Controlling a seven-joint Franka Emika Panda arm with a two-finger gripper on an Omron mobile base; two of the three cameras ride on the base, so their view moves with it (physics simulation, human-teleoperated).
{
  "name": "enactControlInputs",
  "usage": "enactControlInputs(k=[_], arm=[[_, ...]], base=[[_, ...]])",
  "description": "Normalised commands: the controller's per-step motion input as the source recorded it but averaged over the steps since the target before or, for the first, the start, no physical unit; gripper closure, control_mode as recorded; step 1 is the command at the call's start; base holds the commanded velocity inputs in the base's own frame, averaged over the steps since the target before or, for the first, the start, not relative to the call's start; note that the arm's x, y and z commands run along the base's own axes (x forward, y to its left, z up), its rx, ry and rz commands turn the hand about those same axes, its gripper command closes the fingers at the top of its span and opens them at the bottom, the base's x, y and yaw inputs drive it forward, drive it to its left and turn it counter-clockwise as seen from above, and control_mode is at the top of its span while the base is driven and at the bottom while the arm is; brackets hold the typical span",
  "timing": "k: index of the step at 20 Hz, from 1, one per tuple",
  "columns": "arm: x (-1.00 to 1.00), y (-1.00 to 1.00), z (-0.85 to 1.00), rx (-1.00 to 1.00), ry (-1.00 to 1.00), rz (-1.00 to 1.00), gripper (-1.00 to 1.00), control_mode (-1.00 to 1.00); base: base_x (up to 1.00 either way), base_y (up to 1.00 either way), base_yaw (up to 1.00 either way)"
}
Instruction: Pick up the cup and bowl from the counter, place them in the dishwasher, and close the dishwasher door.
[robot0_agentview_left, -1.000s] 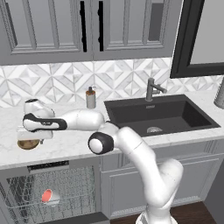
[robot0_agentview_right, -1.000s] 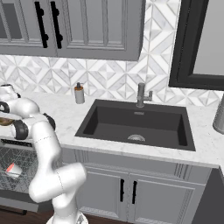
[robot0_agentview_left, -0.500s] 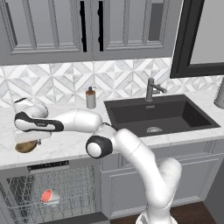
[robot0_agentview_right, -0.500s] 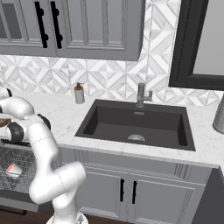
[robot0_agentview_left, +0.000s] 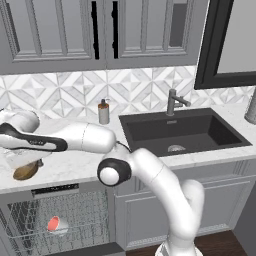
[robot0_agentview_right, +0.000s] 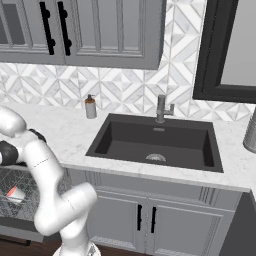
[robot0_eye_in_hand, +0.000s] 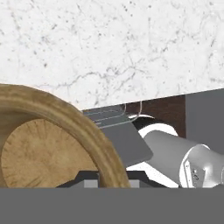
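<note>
Golden-tan wood filled the lower left of the hand view: the bowl (robot0_eye_in_hand: 48, 144) sat right up against the camera, rim curving across, inner base showing. A dark finger (robot0_eye_in_hand: 89, 178) peeked out just under the rim at the bottom edge, so the bowl looked gripped on its wall, jaws narrow. In the left base view the bowl (robot0_agentview_left: 26, 170) hung tilted under the hand at the far left, over the front part of the counter (robot0_agentview_left: 75, 167), just above the dishwasher (robot0_agentview_left: 55, 220). The gripper (robot0_agentview_left: 22, 161) itself was mostly hidden behind the wrist there. White marble took up the top half of the hand view, w/ the counter's front edge running across the middle.

The cup (robot0_agentview_left: 56, 225) lay on its side in the wire rack of the open dishwasher, red-pink inside facing out; the right base view showed it too (robot0_agentview_right: 15, 194), low at the left edge. Dishwasher door: open.

Soap dispenser (robot0_agentview_left: 103, 111) stood at the backsplash, left of the sink (robot0_agentview_left: 182, 132), well apart from the bowl. Faucet (robot0_agentview_left: 174, 102) behind the sink.
</note>
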Motion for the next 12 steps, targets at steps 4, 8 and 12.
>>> enactControlInputs(k=[4,8,12], arm=[[-1.0,-0.63,0.1,-0.19,0.02,-0.16,1.0,-1.0],[-1.0,-0.92,0.0,-0.29,0.0,-0.13,1.0,-1.0],[-1.0,-1.0,0.0,-0.31,0.09,-0.09,1.0,-1.0]], base=[[0.0,0.0,0.0],[0.0,0.0,0.0],[0.0,0.0,0.0]])
